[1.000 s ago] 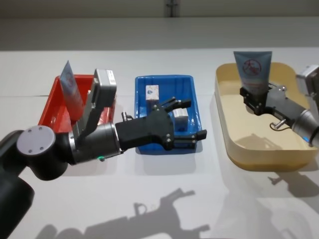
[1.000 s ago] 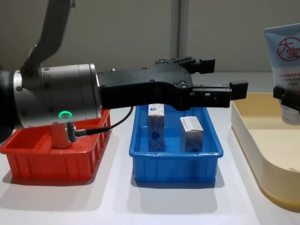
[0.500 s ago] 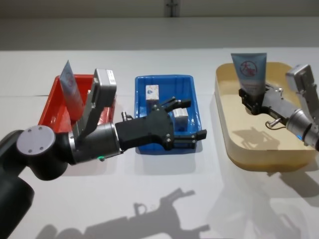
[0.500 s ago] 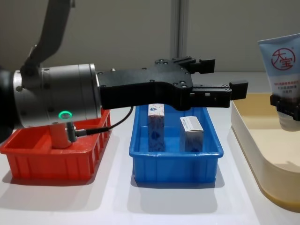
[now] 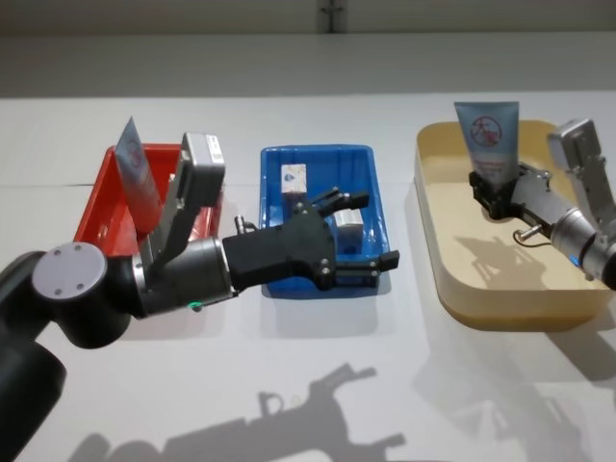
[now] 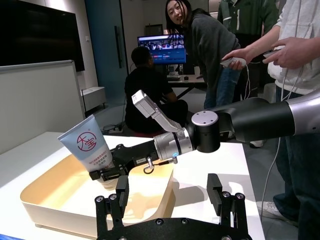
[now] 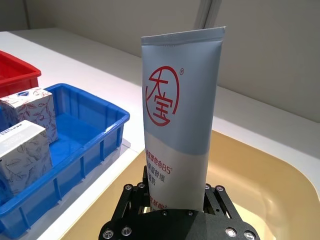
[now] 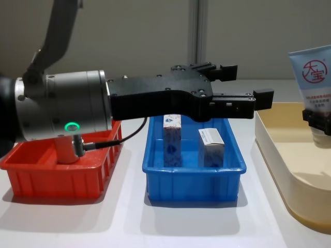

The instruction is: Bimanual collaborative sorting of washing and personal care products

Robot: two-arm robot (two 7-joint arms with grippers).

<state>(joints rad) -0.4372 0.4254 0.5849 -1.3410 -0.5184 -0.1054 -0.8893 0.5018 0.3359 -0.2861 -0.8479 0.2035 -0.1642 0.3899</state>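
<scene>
My right gripper (image 5: 491, 189) is shut on the cap end of a pale-blue tube (image 5: 486, 138) with a red round logo, holding it upright above the far part of the beige bin (image 5: 481, 306). The right wrist view shows that tube (image 7: 178, 130) standing out of the closed jaws. My left gripper (image 5: 372, 231) hangs open and holds nothing, above the near right part of the blue bin (image 5: 318, 151). Two small white cartons (image 8: 172, 140) (image 8: 211, 146) with a floral pattern stand in that bin. Another pale-blue tube (image 5: 135, 175) leans upright in the red bin (image 5: 94, 210).
The three bins sit in a row on the white table: red bin (image 8: 51, 182) at left, blue bin (image 8: 191, 186) in the middle, beige bin (image 8: 279, 155) at right. People stand in the room behind, away from the table.
The right gripper with the tube drifted a little left, then back right, over the beige bin, and its wrist turned. The left arm has not moved.
</scene>
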